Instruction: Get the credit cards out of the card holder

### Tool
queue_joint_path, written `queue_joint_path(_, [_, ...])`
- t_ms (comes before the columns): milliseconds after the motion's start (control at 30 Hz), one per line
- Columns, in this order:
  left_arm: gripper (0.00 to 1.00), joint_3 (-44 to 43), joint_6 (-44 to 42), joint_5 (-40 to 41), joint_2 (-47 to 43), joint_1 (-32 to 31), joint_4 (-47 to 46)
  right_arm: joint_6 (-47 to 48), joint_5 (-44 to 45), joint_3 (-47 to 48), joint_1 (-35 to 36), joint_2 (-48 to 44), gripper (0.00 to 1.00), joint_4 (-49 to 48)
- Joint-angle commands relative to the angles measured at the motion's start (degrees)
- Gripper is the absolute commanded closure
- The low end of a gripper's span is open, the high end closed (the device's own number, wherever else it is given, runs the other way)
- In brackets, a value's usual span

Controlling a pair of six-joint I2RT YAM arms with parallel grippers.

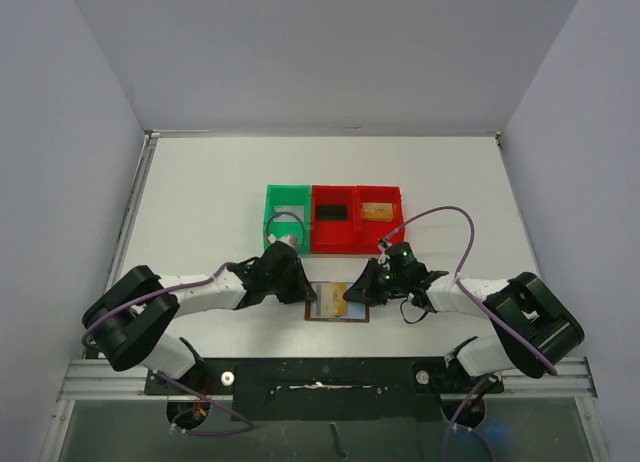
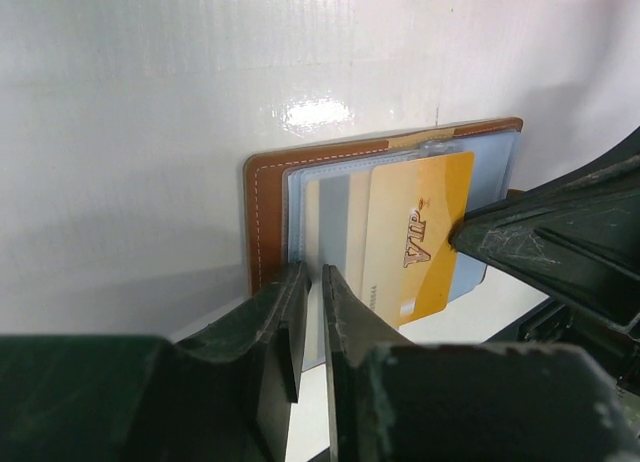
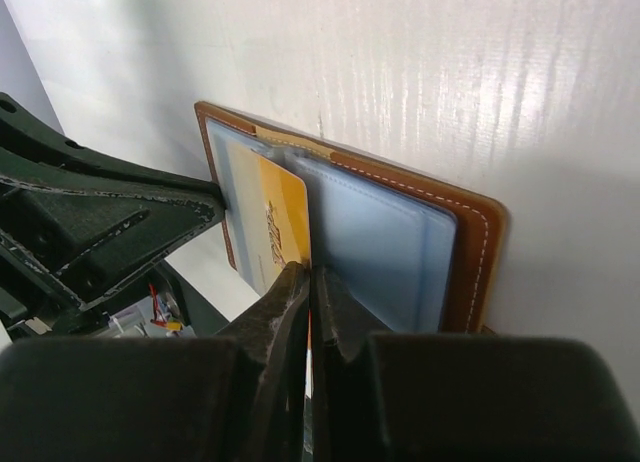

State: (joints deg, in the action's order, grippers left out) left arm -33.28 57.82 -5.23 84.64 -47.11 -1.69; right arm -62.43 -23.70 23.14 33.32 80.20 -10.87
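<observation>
The brown leather card holder (image 1: 340, 319) lies open on the white table, between my two grippers. Its pale blue-grey sleeves face up. A gold VIP card (image 2: 420, 232) sticks partway out of a sleeve. My left gripper (image 1: 300, 288) is over the left sleeve edge of the holder (image 2: 265, 212), with its jaws nearly closed (image 2: 312, 282). My right gripper (image 1: 362, 290) is shut on the edge of the gold card (image 3: 285, 217), its fingertips meeting there (image 3: 311, 274). The holder's right half (image 3: 470, 252) lies flat beside it. A pale card (image 2: 340, 232) sits under the gold one.
Three bins stand in a row behind the holder: a green one (image 1: 286, 194), a red one (image 1: 334, 194) holding a dark card (image 1: 331, 212), and a red one (image 1: 381, 192) holding a gold card (image 1: 376, 211). Grey walls enclose the table.
</observation>
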Motion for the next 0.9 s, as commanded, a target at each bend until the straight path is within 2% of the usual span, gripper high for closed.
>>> queue_joint_path(0, [0.84,-2.63,-1.82,2.00,0.55,-1.27,4.52,1.70,-0.80,-0.52,-0.71,-1.84,1.00,0.33])
queue_joint_path(100, [0.72,-6.00,-2.19,5.42,-2.15,-2.49,8.24,1.70,-0.99,-0.20,-0.69,-0.88,1.00,-0.01])
queue_joint_path(200, [0.66,-9.73,-3.66,7.43,-4.28,-2.46,11.89,1.55,-0.60,-0.11,-0.71,-0.55,1.00,0.12])
queue_joint_path(267, [0.62,-11.41,-4.94,6.66,-4.89,-2.50,11.61,1.65,-0.55,0.04,-0.74,-0.65,1.00,0.32])
queue_joint_path(367, [0.61,-12.59,-6.17,0.51,-3.63,-2.56,8.43,1.79,-0.33,0.08,-0.75,-0.52,1.00,0.56])
queue_joint_path(467, [0.63,-12.60,-6.07,-4.76,-0.35,-3.50,4.68,1.62,-0.31,-0.18,-0.71,-0.38,1.00,0.24])
queue_joint_path(567, [0.69,-12.72,-5.96,-6.81,3.24,-4.41,3.38,1.69,-0.44,-0.20,-0.71,-0.38,1.00,0.31])
queue_joint_path(733, [0.85,-13.91,-6.62,-4.90,7.66,-5.82,7.52,1.79,-0.30,-0.45,-0.72,-1.59,1.00,0.97])
queue_joint_path(867, [0.92,-13.42,-7.34,-3.85,9.85,-6.77,9.58,1.79,-0.05,-0.81,-0.72,-2.80,1.00,1.38])
